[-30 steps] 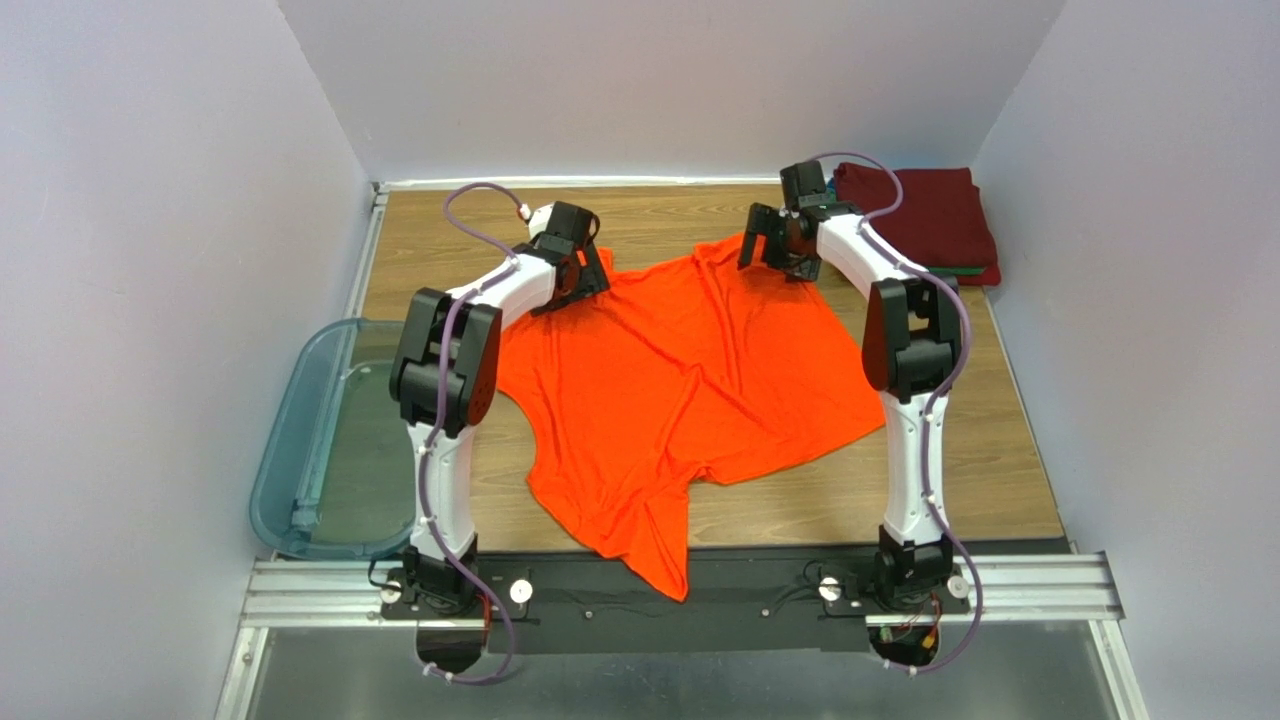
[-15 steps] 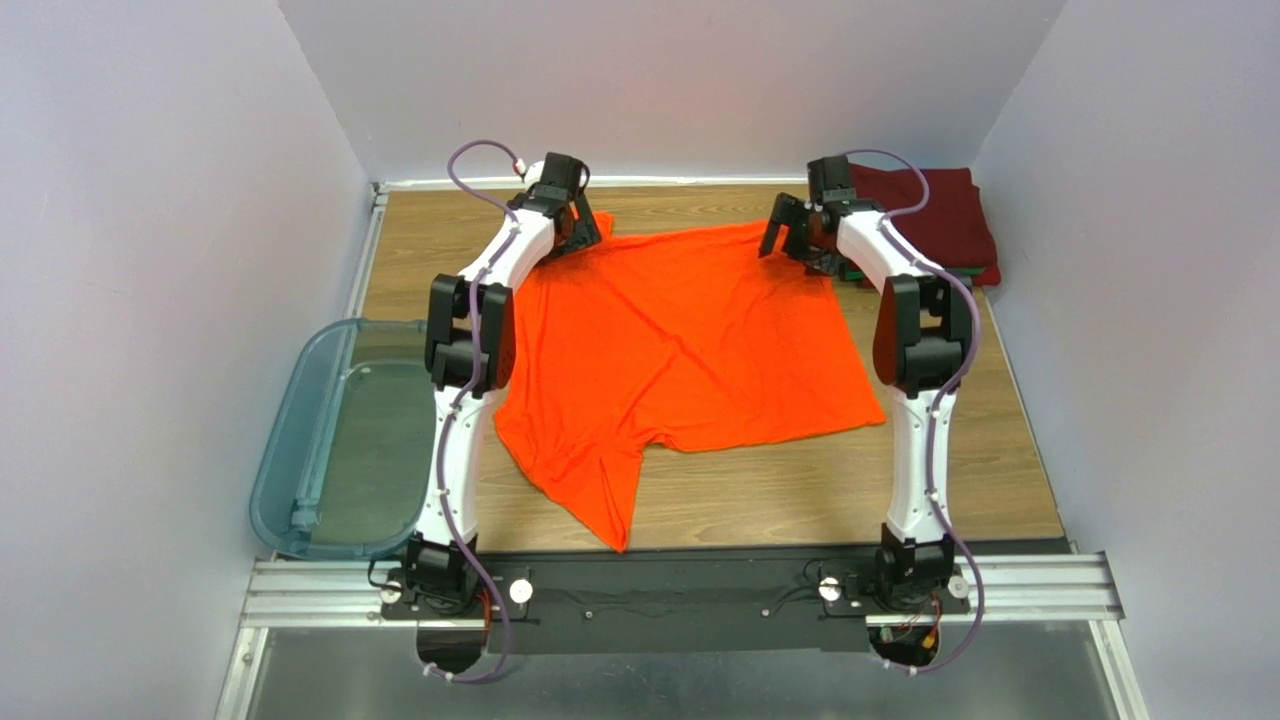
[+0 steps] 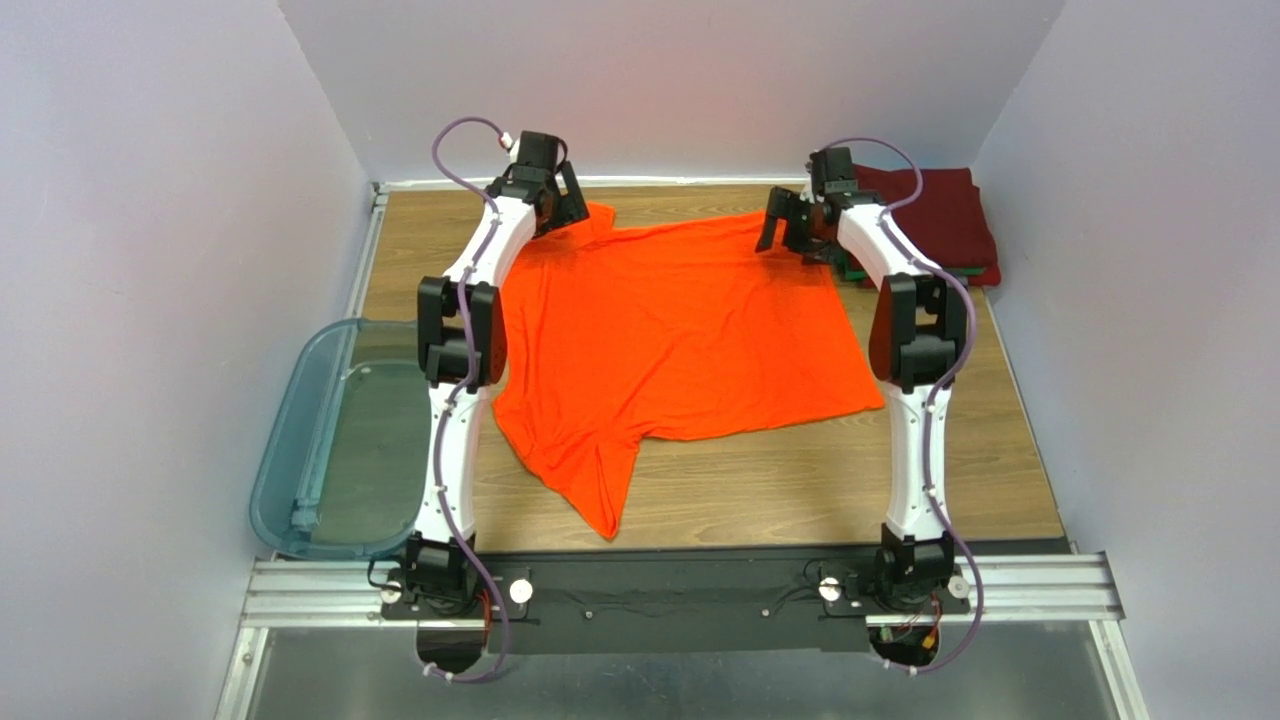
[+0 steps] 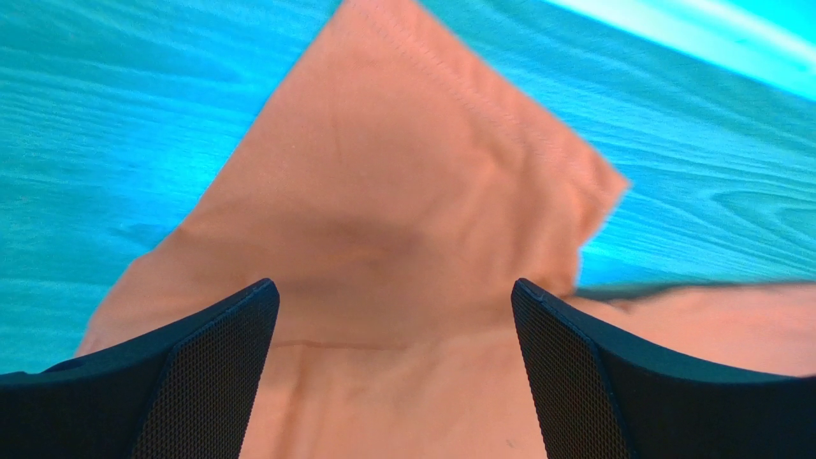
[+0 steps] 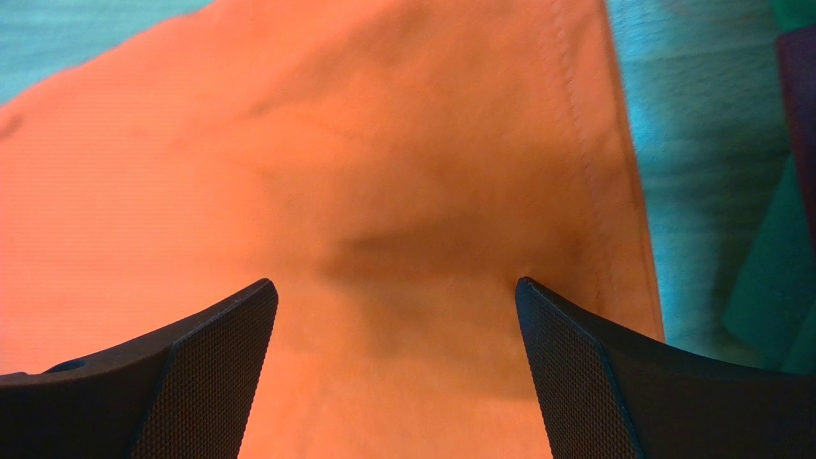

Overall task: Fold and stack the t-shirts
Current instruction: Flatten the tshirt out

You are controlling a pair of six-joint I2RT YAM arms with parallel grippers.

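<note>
The bright orange t-shirt (image 3: 684, 330) lies spread on the wooden table, its far edge stretched between the two arms and one sleeve trailing toward the near edge. My left gripper (image 3: 568, 203) is open just above its far left corner (image 4: 402, 182). My right gripper (image 3: 784, 228) is open just above its far right corner (image 5: 402, 191), with the hem to the right. Neither gripper holds cloth. A stack of folded t-shirts, dark maroon (image 3: 939, 218) on top with green and red edges below, sits at the far right.
A translucent blue-grey plastic bin (image 3: 334, 438) lies at the left, partly off the table edge. Grey walls close in the table on three sides. A black and metal rail (image 3: 676, 588) carrying the arm bases runs along the near edge.
Both arms carried the shirt's far edge toward the back wall and pulled it flat. The cloth slid away from the near edge. Both grippers now stand open over the corners.
</note>
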